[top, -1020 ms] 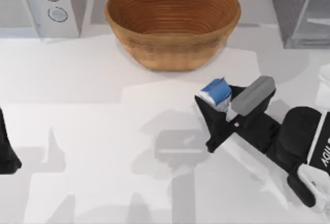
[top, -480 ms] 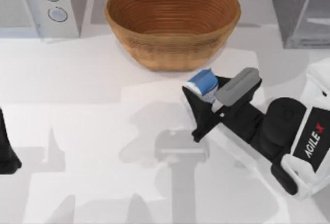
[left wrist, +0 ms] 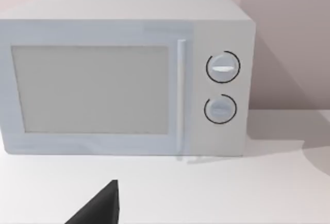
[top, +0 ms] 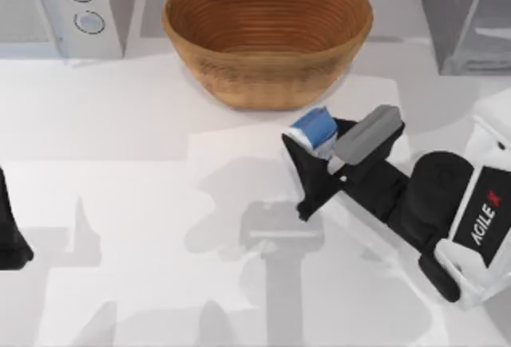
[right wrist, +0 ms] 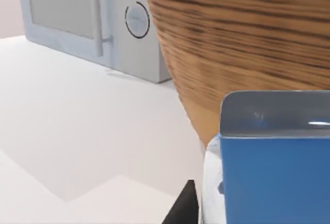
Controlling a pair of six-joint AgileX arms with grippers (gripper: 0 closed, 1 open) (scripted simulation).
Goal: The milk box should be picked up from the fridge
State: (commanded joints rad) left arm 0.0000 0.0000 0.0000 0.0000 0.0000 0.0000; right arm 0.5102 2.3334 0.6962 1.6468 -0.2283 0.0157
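- One arm works: the right gripper (top: 318, 149), jaws clamped on the milk box (top: 314, 130), holds it just at five o'clock of the wicker basket (top: 267, 32).
- Picking looks done, the fridge (top: 463, 16) well apart at two o'clock; next probably calls for carrying steadily.
- Left arm (top: 11, 231) parked at nine o'clock.
- White worktop (top: 128, 187); microwave (top: 60, 8) at eleven o'clock.

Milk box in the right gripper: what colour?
Blue with a white band, clearest in the top view: milk box, right gripper.

You're looking at a simulated kitchen counter: microwave (left wrist: 124, 77) w/ two knobs, wicker basket (top: 267, 36), fridge (top: 463, 16).
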